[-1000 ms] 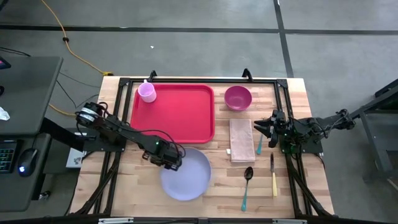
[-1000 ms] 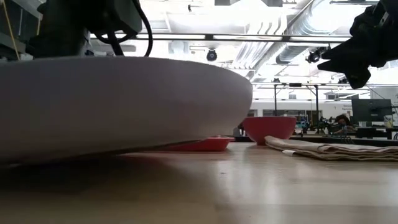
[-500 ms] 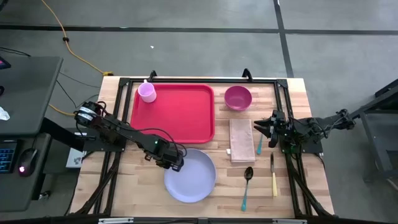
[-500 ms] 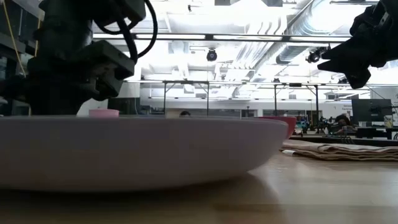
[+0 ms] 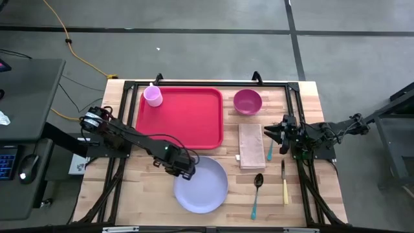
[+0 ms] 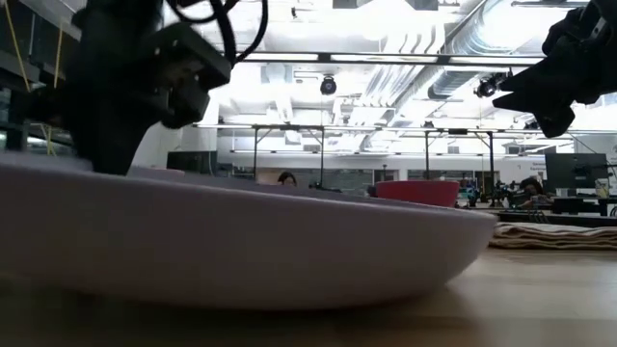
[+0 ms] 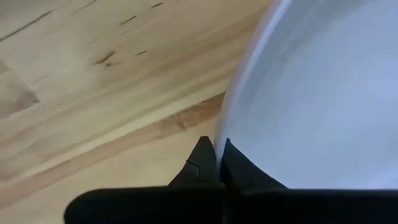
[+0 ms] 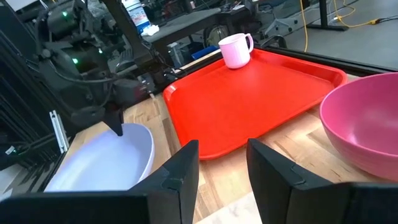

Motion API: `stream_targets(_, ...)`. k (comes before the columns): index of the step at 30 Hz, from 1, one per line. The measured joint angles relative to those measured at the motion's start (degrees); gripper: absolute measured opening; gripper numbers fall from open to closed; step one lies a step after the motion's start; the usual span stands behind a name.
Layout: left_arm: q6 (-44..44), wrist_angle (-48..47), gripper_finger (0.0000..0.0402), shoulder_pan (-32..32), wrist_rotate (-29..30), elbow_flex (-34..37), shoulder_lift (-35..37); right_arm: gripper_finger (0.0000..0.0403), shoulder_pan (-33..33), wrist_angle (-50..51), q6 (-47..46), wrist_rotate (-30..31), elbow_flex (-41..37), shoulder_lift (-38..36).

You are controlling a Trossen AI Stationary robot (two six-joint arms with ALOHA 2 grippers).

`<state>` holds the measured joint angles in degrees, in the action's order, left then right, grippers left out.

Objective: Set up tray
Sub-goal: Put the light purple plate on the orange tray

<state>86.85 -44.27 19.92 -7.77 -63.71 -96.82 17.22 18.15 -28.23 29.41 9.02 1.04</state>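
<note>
The lavender plate (image 5: 201, 184) lies on the wood in front of the red tray (image 5: 184, 120), apart from it. My left gripper (image 5: 184, 171) is shut on the plate's far-left rim. A pink cup (image 5: 152, 96) stands in the tray's far-left corner (image 8: 235, 50). My right gripper (image 8: 222, 165) hangs open over the table's right side (image 5: 272, 133), beside the folded napkin (image 5: 251, 145), with nothing between its fingers. My left gripper pinches the plate's rim (image 7: 219, 134) between its two fingers (image 7: 202, 163), one on the outer side and one on the inner. The fingers come slanting down from the table's left. The held side (image 6: 58, 178) is raised a little; the plate's right part (image 6: 386, 275) rests on the table.
A magenta bowl (image 5: 247, 101) stands right of the tray. A spoon (image 5: 257, 193) and a knife (image 5: 284, 184) lie near the front right, and a teal-handled piece (image 5: 270, 151) lies beside the napkin. Black frame rails (image 5: 207, 83) border the table.
My left gripper has moved toward the table's right and slightly near edge, taking the plate along by its rim. The plate has slid right over the wood. Its right side, lifted a second ago, has come down, and its left side is now the raised one.
</note>
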Motion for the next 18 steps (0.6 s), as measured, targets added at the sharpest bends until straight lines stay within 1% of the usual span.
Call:
stream_targets(7, -3.0, -11.8, 0.0013, 0.0, 0.1, -10.4, 0.0, 0.0113, 0.0, 0.0, 0.2, -0.3, 0.0, 0.0)
stream_targets(14, -4.3, -25.5, 0.0013, 0.0, 5.2, -23.6, 0.0, 0.0113, 0.0, 0.0, 0.2, -0.3, 0.0, 0.0)
stream_targets(18, -4.3, -31.7, 0.0013, 0.0, 7.7, -31.6, 0.1, 0.0113, 0.0, 0.0, 0.1, -0.3, 0.0, 0.0)
